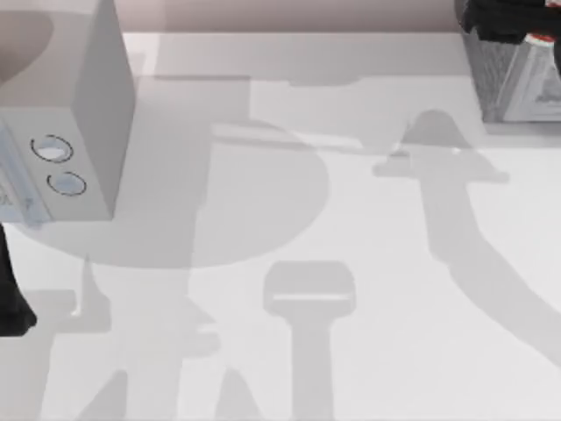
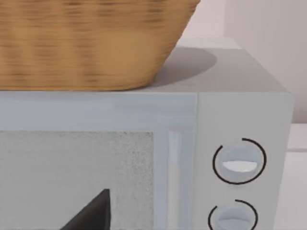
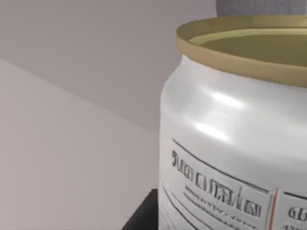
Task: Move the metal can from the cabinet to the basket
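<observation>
The metal can (image 3: 230, 143) stands upright very close to my right wrist camera, with a dull gold rim and a white label with small print. In the top view my right gripper (image 1: 508, 22) is at the far right back corner, over the grey speckled cabinet (image 1: 517, 88). A red patch of the can (image 1: 536, 38) peeks out beneath it. The woven basket (image 2: 86, 43) sits on top of the white box with two round dials (image 2: 240, 163). My left arm (image 1: 13, 303) is at the table's left edge.
The white box with dials (image 1: 79, 132) fills the back left of the table. The wide middle and front of the white tabletop (image 1: 351, 263) carry nothing but the arms' shadows. A pale wall runs along the back.
</observation>
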Controlling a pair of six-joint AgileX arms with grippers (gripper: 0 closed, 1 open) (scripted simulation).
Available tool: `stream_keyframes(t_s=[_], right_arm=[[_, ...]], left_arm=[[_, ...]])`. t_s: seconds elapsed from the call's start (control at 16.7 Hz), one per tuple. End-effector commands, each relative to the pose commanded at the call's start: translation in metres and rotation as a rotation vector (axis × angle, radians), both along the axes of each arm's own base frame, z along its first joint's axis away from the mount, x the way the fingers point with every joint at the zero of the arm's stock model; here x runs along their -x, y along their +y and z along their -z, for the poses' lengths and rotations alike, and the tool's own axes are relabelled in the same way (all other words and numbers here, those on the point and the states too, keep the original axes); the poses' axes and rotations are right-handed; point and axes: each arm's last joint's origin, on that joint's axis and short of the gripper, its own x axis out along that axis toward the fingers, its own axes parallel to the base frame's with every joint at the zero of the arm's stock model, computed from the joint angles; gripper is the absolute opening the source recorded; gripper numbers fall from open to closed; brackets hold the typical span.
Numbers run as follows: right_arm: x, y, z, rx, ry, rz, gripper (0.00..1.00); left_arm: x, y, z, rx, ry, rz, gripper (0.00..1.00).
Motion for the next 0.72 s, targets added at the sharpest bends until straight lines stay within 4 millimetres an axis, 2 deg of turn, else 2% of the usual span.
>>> stream_keyframes(t_s=[0.12,0.3,0.48,0.72], right_arm=[[-0.015,0.028,-0.001,-0.038,-0.014,0.012,0.00],[-0.035,0.073,0.014,-0.061,-0.006,0.020,0.00],[-0.049,0.120,0.046,-0.041,0.021,0.009,0.00],[-0.058,0.179,0.108,0.019,0.065,-0.006,0.00]], left_arm=[[0.000,0.000,0.000,0.000,0.000,0.000,1.00],[0.000,0.000,0.000,0.000,0.000,0.000,1.00],[0.000,0.000,0.000,0.000,0.000,0.000,1.00],[0.000,0.000,0.000,0.000,0.000,0.000,1.00]])
